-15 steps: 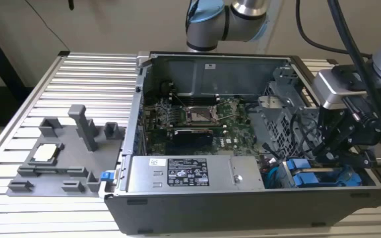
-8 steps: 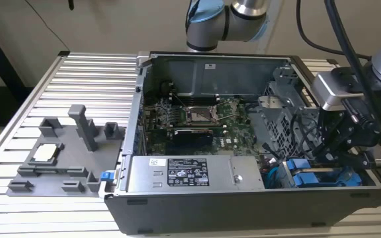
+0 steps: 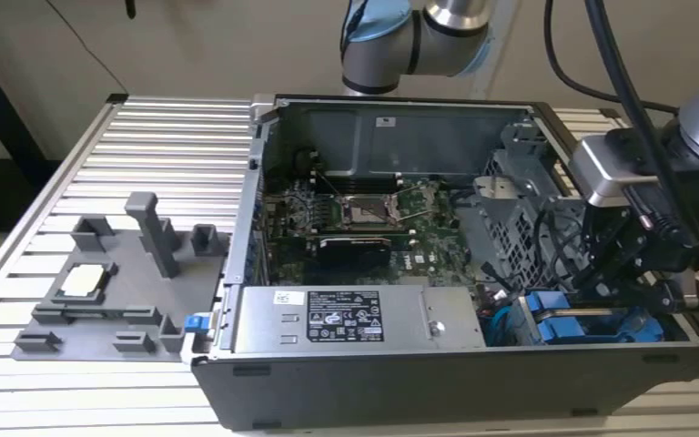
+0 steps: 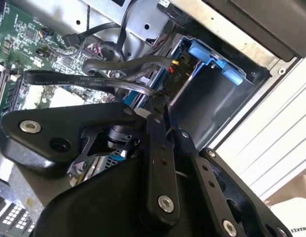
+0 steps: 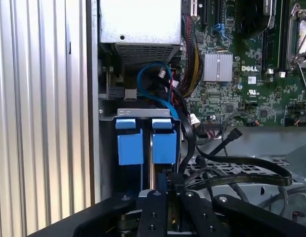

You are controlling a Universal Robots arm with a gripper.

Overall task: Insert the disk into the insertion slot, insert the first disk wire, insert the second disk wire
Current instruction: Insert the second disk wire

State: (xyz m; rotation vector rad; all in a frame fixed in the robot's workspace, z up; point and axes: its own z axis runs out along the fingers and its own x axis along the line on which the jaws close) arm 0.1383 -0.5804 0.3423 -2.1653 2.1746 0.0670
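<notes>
An open computer case (image 3: 447, 387) is laid on the slatted bench (image 3: 143, 137). In the insertion slot (image 5: 162, 112) of its grey drive cage, the disk (image 5: 164, 143) is seated beside another blue carrier end (image 5: 129, 143). Near it, the pincer (image 4: 156, 106) is pressed together on a flat black cable (image 4: 68, 79).

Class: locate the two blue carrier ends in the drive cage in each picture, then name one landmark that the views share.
Exterior view: the blue carrier ends low at the exterior view's right, next to the power-supply box.
First wrist view: side by side, between the case wall and the cables.
Second wrist view: past the black cables, by the case wall.
Shared landmark: the green motherboard.
</notes>
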